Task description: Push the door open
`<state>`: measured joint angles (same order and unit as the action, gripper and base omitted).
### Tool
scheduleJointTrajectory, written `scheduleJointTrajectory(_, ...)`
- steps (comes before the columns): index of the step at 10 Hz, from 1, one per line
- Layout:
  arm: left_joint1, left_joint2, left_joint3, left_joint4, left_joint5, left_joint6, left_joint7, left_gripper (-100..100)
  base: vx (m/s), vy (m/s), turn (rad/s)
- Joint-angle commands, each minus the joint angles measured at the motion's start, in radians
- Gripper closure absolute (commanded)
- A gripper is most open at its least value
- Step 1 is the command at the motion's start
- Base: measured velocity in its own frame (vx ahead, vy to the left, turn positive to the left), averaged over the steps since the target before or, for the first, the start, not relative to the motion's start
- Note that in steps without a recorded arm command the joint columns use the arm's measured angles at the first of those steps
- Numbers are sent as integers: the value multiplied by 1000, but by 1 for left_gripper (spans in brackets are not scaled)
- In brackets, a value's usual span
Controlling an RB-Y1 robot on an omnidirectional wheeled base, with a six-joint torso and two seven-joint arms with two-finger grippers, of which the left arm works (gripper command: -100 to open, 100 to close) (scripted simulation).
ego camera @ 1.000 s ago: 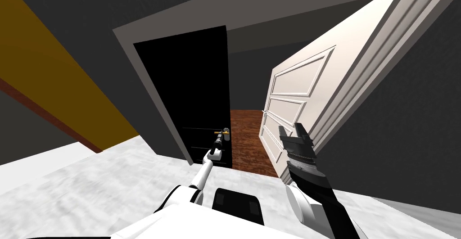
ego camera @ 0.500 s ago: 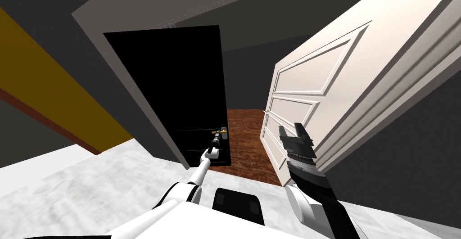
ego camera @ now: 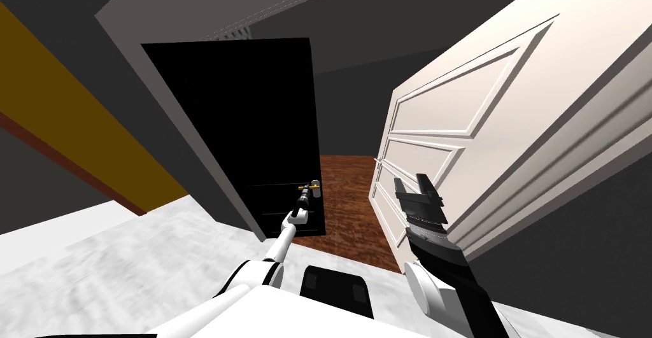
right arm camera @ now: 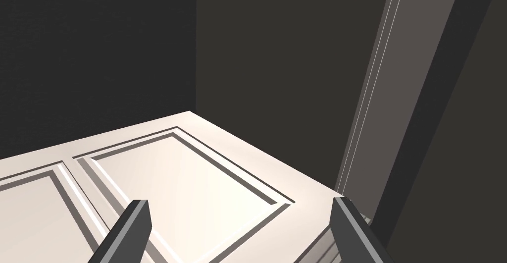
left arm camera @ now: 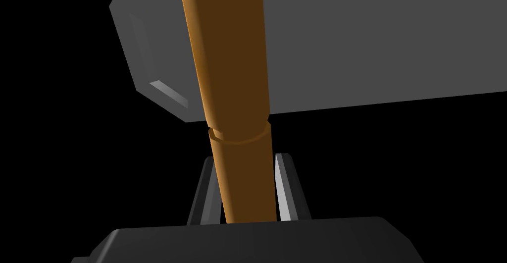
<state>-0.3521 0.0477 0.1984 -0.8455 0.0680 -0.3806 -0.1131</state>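
Door handle (left arm camera: 232, 77) between left gripper (left arm camera: 246, 157) fingers (left arm camera: 284, 188)

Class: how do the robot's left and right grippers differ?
The left gripper is shut on the orange-brown handle; the right gripper is open and holds nothing. The left gripper reaches far forward; the right gripper hangs nearer, by the white panelled door. Both have two thin fingers on a dark body.

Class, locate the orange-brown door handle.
The handle sits mid head view on the black door's edge, left of the white panelled door, clamped in the left gripper.
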Motion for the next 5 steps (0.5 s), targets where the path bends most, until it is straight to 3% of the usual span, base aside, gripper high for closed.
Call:
scheduleJointTrajectory(1,9,22,27,-27,5,0,-4,100,181,-70,81)
scheduleJointTrajectory(3,9,29,46,-27,10,1,-8,100,165,-79,65)
scheduleJointTrajectory(5,9,29,46,-27,10,1,-8,100,86,-39,2)
